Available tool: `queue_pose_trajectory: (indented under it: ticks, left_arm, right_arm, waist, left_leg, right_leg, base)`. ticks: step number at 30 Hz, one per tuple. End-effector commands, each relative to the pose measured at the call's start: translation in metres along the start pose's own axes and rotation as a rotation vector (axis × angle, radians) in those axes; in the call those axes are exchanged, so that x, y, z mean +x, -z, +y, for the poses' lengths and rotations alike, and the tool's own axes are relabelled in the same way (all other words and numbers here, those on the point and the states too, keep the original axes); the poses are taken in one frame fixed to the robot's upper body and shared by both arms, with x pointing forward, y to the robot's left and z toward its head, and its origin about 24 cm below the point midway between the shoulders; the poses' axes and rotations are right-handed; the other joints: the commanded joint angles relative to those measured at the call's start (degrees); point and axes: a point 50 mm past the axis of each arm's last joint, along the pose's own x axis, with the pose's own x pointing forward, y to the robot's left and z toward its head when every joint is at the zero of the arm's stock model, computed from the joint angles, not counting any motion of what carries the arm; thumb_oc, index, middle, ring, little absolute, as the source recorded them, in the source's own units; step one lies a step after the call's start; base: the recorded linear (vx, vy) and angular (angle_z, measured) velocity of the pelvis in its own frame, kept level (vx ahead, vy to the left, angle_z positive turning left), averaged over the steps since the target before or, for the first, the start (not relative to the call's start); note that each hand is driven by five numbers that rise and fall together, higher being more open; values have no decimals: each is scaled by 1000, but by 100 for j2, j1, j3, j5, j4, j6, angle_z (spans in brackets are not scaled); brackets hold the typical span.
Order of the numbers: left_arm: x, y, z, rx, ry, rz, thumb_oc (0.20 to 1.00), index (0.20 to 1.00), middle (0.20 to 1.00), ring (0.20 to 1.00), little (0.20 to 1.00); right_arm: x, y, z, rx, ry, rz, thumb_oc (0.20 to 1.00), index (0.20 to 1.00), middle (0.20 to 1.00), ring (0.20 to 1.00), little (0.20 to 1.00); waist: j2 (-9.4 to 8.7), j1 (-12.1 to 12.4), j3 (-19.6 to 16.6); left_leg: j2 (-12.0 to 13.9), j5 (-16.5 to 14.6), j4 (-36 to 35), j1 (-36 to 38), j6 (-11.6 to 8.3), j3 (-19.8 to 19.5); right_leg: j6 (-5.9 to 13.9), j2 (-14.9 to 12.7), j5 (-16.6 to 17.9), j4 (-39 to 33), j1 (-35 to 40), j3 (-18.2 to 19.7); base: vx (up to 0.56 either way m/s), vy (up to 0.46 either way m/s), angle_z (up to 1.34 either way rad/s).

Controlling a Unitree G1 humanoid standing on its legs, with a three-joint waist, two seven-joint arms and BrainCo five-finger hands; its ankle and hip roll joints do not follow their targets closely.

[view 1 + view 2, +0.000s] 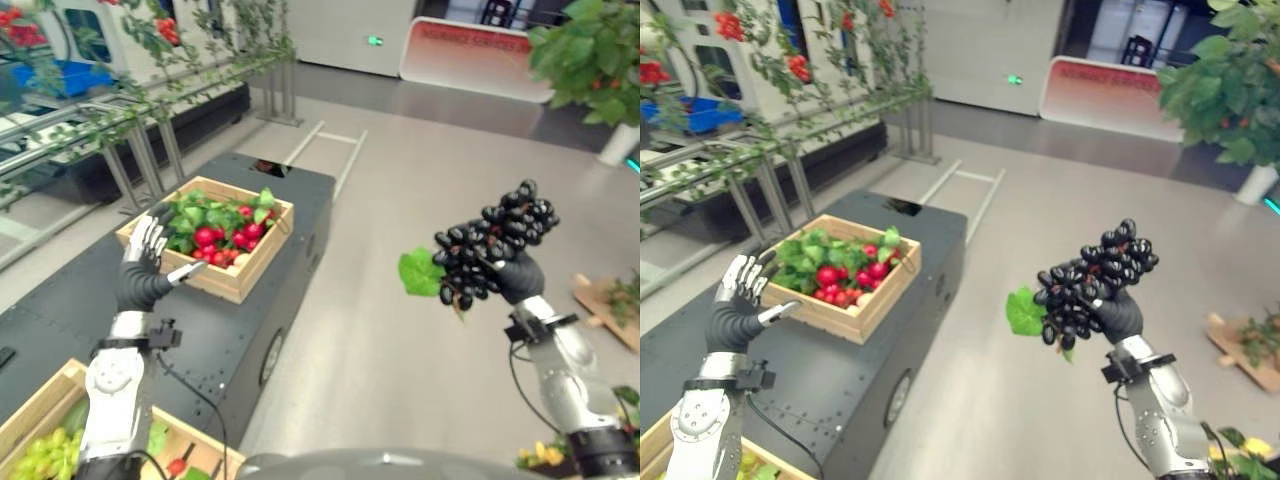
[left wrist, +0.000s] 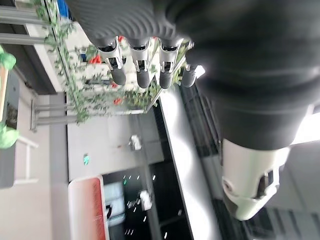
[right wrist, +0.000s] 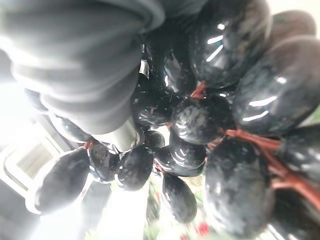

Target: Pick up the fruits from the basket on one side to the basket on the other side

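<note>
- Left hand point(image 1: 143, 262) raised above the dark table point(image 1: 240, 330), fingers straight and spread, nothing held, palm just beside the wooden crate point(image 1: 232, 278).
- Crate standing on the table's far part, packed with red fruits point(image 1: 225, 238) and green leaves.
- Second wooden crate point(image 1: 30, 410) at the near left, green grapes point(image 1: 48, 455) inside.
- Black grape bunch point(image 1: 492, 243) up in the air over the grey floor point(image 1: 400, 300), well apart from the table, one green leaf point(image 1: 420, 272) hanging at its left side.
- Right hand point(image 1: 520, 278) curled round the bunch from below, grapes pressed against the fingers in the wrist view.
- Potted plant point(image 1: 590, 60) at the far right.
</note>
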Motion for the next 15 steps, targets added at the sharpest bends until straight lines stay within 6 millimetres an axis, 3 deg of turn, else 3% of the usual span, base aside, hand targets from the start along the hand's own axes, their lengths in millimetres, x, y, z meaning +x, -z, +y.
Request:
queue_pose_trajectory:
  ticks: [1, 3, 5, 7, 9, 11, 15]
  left_arm:
    - [10, -31, 2, 0, -25, -174, 1000, 1000, 1000, 1000, 1000]
    - [10, -34, 5, -2, -43, -185, 1000, 1000, 1000, 1000, 1000]
    - [10, -33, 5, -1, -46, -183, 1000, 1000, 1000, 1000, 1000]
    - [12, -36, 5, 0, -51, -201, 1000, 1000, 1000, 1000, 1000]
    - [13, -38, 6, 2, -54, -210, 1000, 1000, 1000, 1000, 1000]
    - [13, -40, 7, 2, -66, -221, 1000, 1000, 1000, 1000, 1000]
    - [17, -40, 6, 14, -72, -228, 1000, 1000, 1000, 1000, 1000]
  right_arm:
    - [38, -45, 11, -56, -96, -216, 200, 200, 200, 200, 200]
    - [43, -45, 15, -66, -131, -199, 200, 200, 200, 200, 200]
    - [44, -45, 16, -68, -140, -195, 200, 200, 200, 200, 200]
    - [49, -48, 18, -75, -155, -198, 200, 200, 200, 200, 200]
    - [50, -48, 18, -81, -158, -197, 200, 200, 200, 200, 200]
    - [50, -48, 19, -81, -166, -191, 200, 200, 200, 200, 200]
    - [46, -55, 15, -115, -155, -195, 200, 200, 200, 200, 200]
  waist:
    - [188, 45, -121]
    - [287, -21, -76]
    - [313, -46, -70]
    - [344, 1, -90]
    - [356, 33, -137]
    - [379, 6, -163]
    - [407, -173, -133]
  left_leg:
    - [-323, -161, -292, 127, -219, -175]
    - [-304, -179, -392, 277, -136, 48]
    - [-285, -195, -434, 334, -120, 126]
    - [-244, -186, -574, 370, -143, 423]
    - [-163, -127, -655, 301, -205, 679]
    - [-35, -59, -720, 232, -255, 823]
    - [132, -40, -792, 251, -283, 1042]
  right_leg:
    - [795, -257, 835, 1126, -128, -384]
    - [849, -302, 818, 1952, -304, -636]
    - [849, -356, 805, 2092, -328, -723]
    - [849, -425, 761, 1713, -46, -1121]
    - [783, -334, 655, 1183, 203, -1258]
    - [720, -168, 519, 995, 100, -1012]
    - [709, -194, 616, 1023, -223, -826]
  base:
    - [-91, 88, -84]
    - [-59, 24, -106]
    - [-37, -68, -121]
    - [-74, -172, -69]
    - [-70, -207, -57]
    - [-37, -221, -68]
    - [-1, -137, -60]
